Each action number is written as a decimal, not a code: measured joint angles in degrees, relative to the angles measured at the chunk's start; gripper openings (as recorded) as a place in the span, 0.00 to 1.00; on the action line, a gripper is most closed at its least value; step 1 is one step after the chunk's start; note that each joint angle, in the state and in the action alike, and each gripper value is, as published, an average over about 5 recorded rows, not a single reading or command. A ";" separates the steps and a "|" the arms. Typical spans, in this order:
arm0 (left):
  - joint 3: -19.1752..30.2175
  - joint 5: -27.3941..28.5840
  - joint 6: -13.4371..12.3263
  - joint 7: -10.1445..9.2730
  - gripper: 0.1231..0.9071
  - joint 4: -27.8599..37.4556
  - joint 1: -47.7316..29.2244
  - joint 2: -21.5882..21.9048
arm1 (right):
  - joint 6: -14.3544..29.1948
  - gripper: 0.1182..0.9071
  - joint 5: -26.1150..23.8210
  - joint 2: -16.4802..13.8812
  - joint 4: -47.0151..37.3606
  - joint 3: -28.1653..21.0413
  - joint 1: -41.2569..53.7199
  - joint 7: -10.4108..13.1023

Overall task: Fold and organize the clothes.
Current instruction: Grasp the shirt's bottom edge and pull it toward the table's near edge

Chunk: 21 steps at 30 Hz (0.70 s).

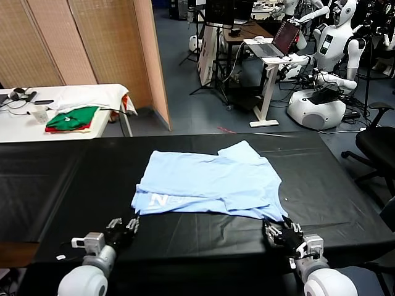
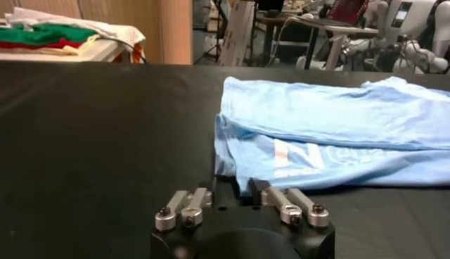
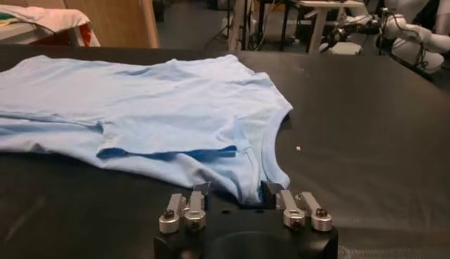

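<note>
The pale blue T-shirt (image 1: pixel 210 182) lies partly folded on the black table (image 1: pixel 62 179), with white lettering at its near left corner (image 2: pixel 295 155). My left gripper (image 1: pixel 126 225) hovers low over the table at that corner. In the left wrist view it (image 2: pixel 238 186) is open, the shirt's edge just ahead of its fingertips. My right gripper (image 1: pixel 278 231) sits at the shirt's near right corner. Seen from its own wrist it (image 3: pixel 236 190) is open, and the tip of the shirt (image 3: pixel 155 105) lies loose between the fingers, against one of them.
A white side table (image 1: pixel 24 120) at the back left holds folded green-and-red garments (image 1: pixel 72 118) and a white cloth (image 1: pixel 92 95). A wooden partition (image 1: pixel 92 43) stands behind it. Other robots (image 1: pixel 327 68) and a desk are farther back, with a black chair (image 1: pixel 376 145) on the right.
</note>
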 joint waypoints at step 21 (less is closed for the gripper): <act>-1.85 7.77 -0.16 -2.54 0.03 -4.40 5.54 2.29 | -6.65 0.15 0.35 -5.23 6.07 3.80 -6.13 -2.40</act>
